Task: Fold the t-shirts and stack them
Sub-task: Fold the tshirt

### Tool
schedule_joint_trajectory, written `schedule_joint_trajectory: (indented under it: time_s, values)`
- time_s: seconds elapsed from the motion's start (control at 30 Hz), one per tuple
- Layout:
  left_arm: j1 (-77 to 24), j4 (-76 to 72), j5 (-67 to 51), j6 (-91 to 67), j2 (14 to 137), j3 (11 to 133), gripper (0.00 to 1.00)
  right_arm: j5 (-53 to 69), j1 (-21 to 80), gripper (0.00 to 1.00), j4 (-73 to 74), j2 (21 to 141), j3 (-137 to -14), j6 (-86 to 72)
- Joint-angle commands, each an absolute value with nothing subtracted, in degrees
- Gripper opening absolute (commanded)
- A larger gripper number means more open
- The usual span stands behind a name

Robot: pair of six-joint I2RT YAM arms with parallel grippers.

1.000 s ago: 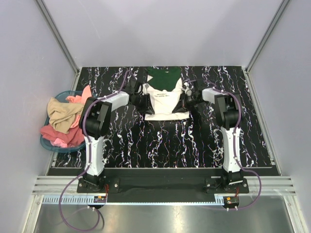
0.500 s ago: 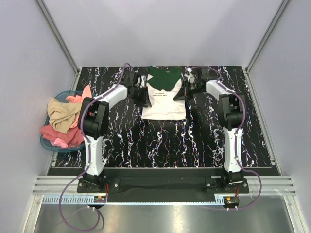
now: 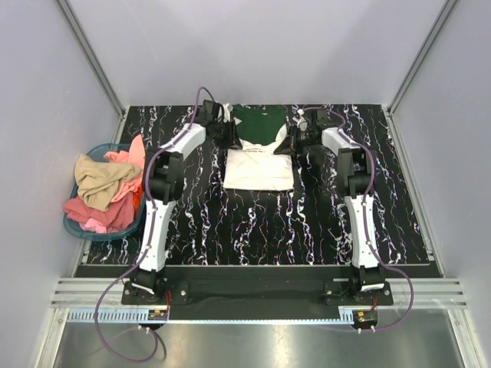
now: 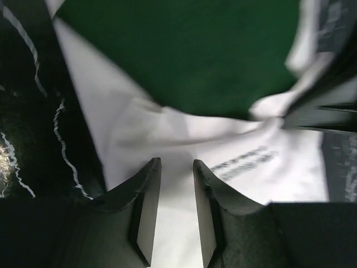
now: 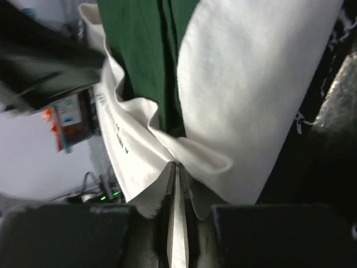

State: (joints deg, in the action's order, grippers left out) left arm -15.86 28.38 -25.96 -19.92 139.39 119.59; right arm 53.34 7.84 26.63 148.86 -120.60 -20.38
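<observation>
A cream-white t-shirt (image 3: 259, 170) with small dark lettering lies folded in the middle of the far half of the table. Its far edge overlaps a dark green t-shirt (image 3: 259, 125) behind it. My left gripper (image 3: 230, 136) is at the white shirt's far left corner. In the left wrist view its jaws (image 4: 176, 163) stand apart over white cloth (image 4: 167, 134), with green cloth (image 4: 184, 50) beyond. My right gripper (image 3: 285, 143) is at the far right corner. In the right wrist view it (image 5: 174, 164) is shut on a pinched fold of the white shirt (image 5: 251, 84), beside the green cloth (image 5: 139, 44).
A blue basket (image 3: 77, 222) heaped with pink and tan clothes (image 3: 103, 192) sits at the table's left edge. The black marbled tabletop (image 3: 230, 222) is walled by pale panels on the left, back and right.
Both grippers have moved away from the bases along the white shirt's sides to its far corners. The white shirt looks shorter and more of the green shirt shows.
</observation>
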Motion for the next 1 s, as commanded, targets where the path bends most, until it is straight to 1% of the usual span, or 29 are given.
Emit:
schedule_joint_trajectory:
  time_s: [0.0, 0.13, 0.23, 0.33, 0.37, 0.43, 0.47, 0.5, 0.53, 0.57, 0.63, 0.67, 0.73, 0.77, 0.8, 0.87, 0.9, 0.97]
  values:
    - [-13.80, 29.18, -25.15, -19.69, 143.08, 121.20, 0.35, 50.37, 6.07, 0.14, 27.60, 151.08, -123.04, -20.22]
    - [-12.13, 28.30, -24.87, -20.30, 143.70, 121.38, 0.34, 50.36, 5.54, 0.14, 27.86, 153.10, -125.94, -20.57]
    - [-12.04, 28.04, -26.71, -20.65, 142.30, 121.29, 0.34, 50.89, 5.54, 0.16, 28.30, 151.71, -127.61, -21.18]
    - [-11.95, 27.95, -29.43, -20.92, 138.62, 120.50, 0.35, 50.54, 5.54, 0.23, 28.91, 149.34, -128.32, -22.50]
    - [-12.04, 27.86, -30.49, -20.92, 136.25, 120.15, 0.36, 49.93, 5.54, 0.25, 29.44, 146.89, -127.80, -22.85]
    - [-12.04, 27.77, -33.30, -20.83, 133.69, 118.66, 0.39, 46.52, 5.62, 0.34, 29.71, 143.46, -125.52, -23.99]
    - [-11.95, 27.77, -34.09, -20.83, 130.90, 117.78, 0.41, 44.67, 5.62, 0.41, 29.62, 139.44, -121.77, -24.52]
    - [-11.87, 27.69, -35.49, -20.92, 129.56, 115.95, 0.41, 42.91, 5.63, 0.45, 29.62, 137.31, -119.47, -25.65]
    - [-11.78, 27.77, -35.77, -21.00, 128.25, 114.71, 0.41, 40.19, 5.63, 0.52, 29.53, 133.20, -117.01, -26.10]
    - [-11.86, 27.77, -35.68, -20.92, 125.36, 113.22, 0.42, 38.95, 5.63, 0.55, 29.53, 131.07, -111.76, -26.45]
    - [-11.87, 27.69, -35.95, -20.57, 122.18, 107.51, 0.42, 36.66, 5.63, 0.61, 29.36, 126.76, -105.94, -26.89]
    - [-11.78, 27.77, -36.12, -20.31, 119.21, 105.32, 0.43, 35.35, 5.63, 0.62, 29.18, 122.74, -100.34, -26.89]
    - [-11.86, 27.60, -35.86, -20.48, 116.29, 98.55, 0.43, 33.85, 5.89, 0.65, 28.92, 118.85, -94.51, -27.33]
    - [-11.95, 27.60, -35.95, -20.74, 113.93, 96.00, 0.43, 33.58, 6.06, 0.66, 28.22, 115.17, -88.91, -27.42]
    - [-12.04, 27.34, -35.60, -20.74, 112.69, 90.84, 0.43, 33.05, 6.33, 0.66, 27.43, 113.31, -85.99, -27.94]
    - [-12.22, 26.81, -34.37, -20.92, 109.79, 85.63, 0.43, 31.91, 7.20, 0.68, 25.33, 109.18, -79.06, -28.74]
    - [-12.13, 25.85, -32.71, -21.27, 108.91, 80.91, 0.43, 31.73, 7.38, 0.69, 24.53, 108.20, -77.19, -29.61]
    - [-12.13, 24.36, -31.47, -23.01, 107.15, 76.75, 0.42, 31.29, 7.91, 0.69, 21.99, 106.18, -72.45, -30.84]
